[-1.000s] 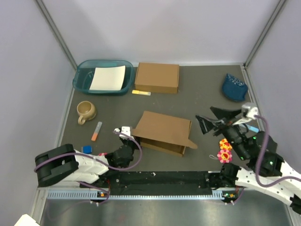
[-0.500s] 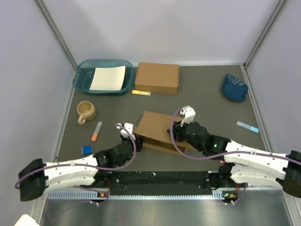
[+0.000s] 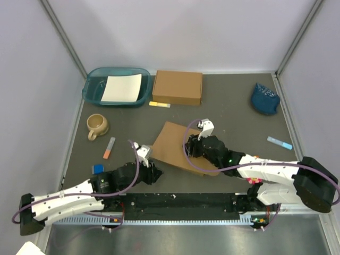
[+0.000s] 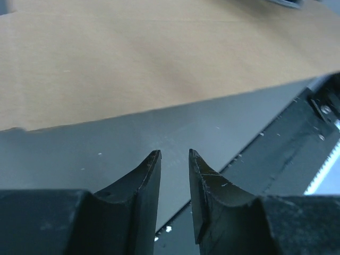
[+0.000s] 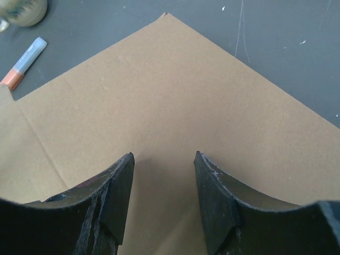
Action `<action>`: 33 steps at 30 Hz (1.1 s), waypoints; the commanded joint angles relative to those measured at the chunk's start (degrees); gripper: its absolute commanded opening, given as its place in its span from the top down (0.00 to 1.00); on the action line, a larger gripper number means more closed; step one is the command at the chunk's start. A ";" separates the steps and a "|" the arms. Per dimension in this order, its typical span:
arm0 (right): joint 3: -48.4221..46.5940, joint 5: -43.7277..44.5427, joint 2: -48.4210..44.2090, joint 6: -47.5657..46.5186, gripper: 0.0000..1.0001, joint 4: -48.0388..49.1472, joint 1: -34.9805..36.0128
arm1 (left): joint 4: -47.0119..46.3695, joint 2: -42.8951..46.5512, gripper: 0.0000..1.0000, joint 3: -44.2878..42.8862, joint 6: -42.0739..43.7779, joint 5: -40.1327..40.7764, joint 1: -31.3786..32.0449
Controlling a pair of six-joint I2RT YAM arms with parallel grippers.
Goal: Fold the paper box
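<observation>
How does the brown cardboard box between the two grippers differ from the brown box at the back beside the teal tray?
The paper box lies skewed on the table; the back box sits square to the table's edges. The paper box has the right gripper open over it and the left gripper by its near edge; the back box has no gripper near it. Both are brown cardboard with flat tops.

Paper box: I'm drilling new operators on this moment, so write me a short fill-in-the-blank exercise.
The right gripper hangs over the paper box with its jaws ____.
The left gripper holds ____.
The white sheet lies in a tray coloured ____.
Missing words: open; nothing; teal.
</observation>
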State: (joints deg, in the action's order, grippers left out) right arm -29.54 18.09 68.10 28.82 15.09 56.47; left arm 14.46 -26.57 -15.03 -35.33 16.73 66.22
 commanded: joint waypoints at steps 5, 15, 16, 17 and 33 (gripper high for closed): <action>2.03 -3.58 6.35 1.76 0.50 -0.59 -3.29 | -6.61 4.42 0.65 -7.91 5.53 -9.79 1.64; 0.72 -2.97 -1.46 2.38 0.46 -6.21 -3.29 | -16.56 -20.85 0.59 -21.09 14.22 12.61 -0.64; 0.45 -2.88 -2.43 2.21 0.46 -7.26 -3.29 | -15.96 -22.81 0.59 -22.84 13.28 12.71 -5.17; 0.10 -2.36 -4.27 2.21 0.46 -7.97 -3.29 | -15.17 -24.83 0.59 -23.64 11.53 10.88 -8.35; -12.19 11.97 -27.66 11.25 0.01 -45.90 -3.91 | -17.36 -35.40 0.55 -18.02 2.81 -1.87 -24.29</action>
State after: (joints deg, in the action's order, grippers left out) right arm -35.24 25.36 43.05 35.11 -15.29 53.32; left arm 0.82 -63.72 -34.41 -31.40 18.09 42.13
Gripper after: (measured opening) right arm 0.989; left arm 0.452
